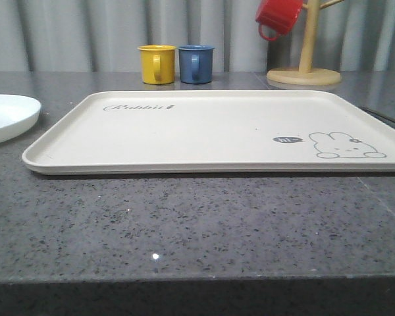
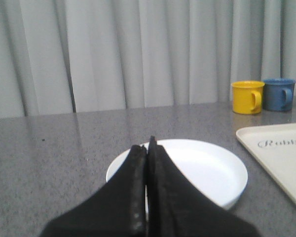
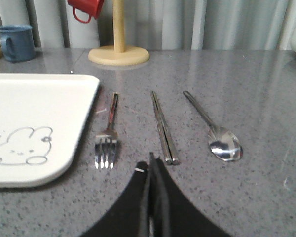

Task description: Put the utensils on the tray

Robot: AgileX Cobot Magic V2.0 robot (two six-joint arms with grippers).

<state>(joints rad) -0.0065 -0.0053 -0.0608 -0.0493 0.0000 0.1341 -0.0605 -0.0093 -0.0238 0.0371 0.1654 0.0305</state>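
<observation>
The cream tray (image 1: 210, 131) with a rabbit drawing lies empty in the middle of the table; its corners show too, one in the left wrist view (image 2: 281, 158) and one in the right wrist view (image 3: 34, 123). A white plate (image 1: 6, 115) sits left of it, and my left gripper (image 2: 147, 145) hangs shut just in front of that plate (image 2: 207, 168). To the tray's right lie a fork (image 3: 108, 133), a pair of chopsticks (image 3: 163, 126) and a spoon (image 3: 217, 133), side by side. My right gripper (image 3: 151, 160) is shut, empty, just short of the chopsticks' near ends.
A yellow mug (image 1: 157, 64) and a blue mug (image 1: 196, 63) stand behind the tray. A wooden mug tree (image 1: 306, 66) at the back right carries a red mug (image 1: 276, 16). Grey curtains close off the back. Bare stone table lies before the tray.
</observation>
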